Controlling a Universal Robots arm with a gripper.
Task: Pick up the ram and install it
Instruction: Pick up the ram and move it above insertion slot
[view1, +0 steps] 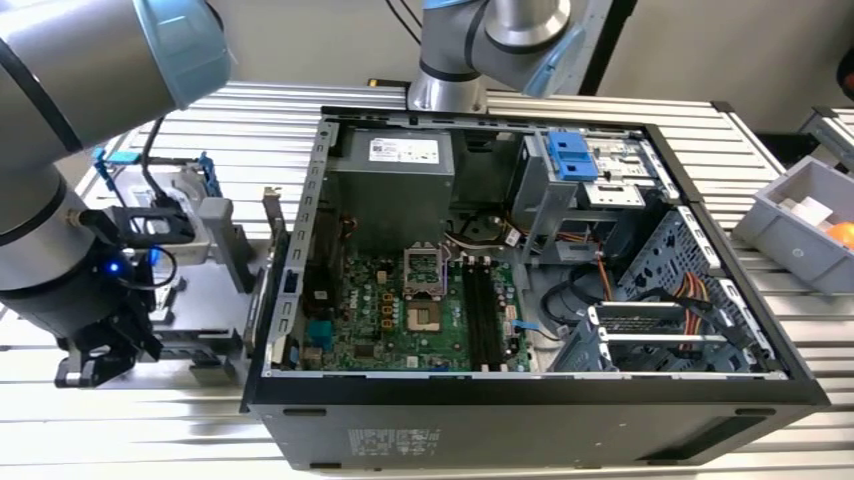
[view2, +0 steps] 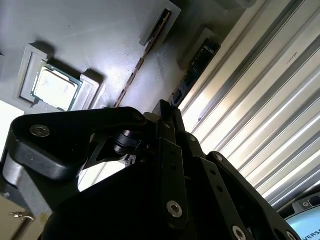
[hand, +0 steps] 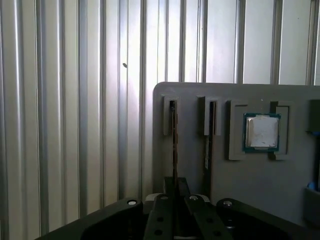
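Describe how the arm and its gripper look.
The arm is built of silver-grey tubular links with light blue joint caps. A thin black cable runs beside it, and a small blue light glows near the wrist. The gripper is matte black, with linkage bars and silver screws.

Gripper (view2: 167, 112) near ram (view2: 192, 72) — grey tray (view2: 100, 45)

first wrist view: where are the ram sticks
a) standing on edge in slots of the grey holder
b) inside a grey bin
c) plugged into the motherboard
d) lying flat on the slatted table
a: one ram stick and a second stick each stand on edge in a narrow slot of the grey holder, beside the square processor chip.
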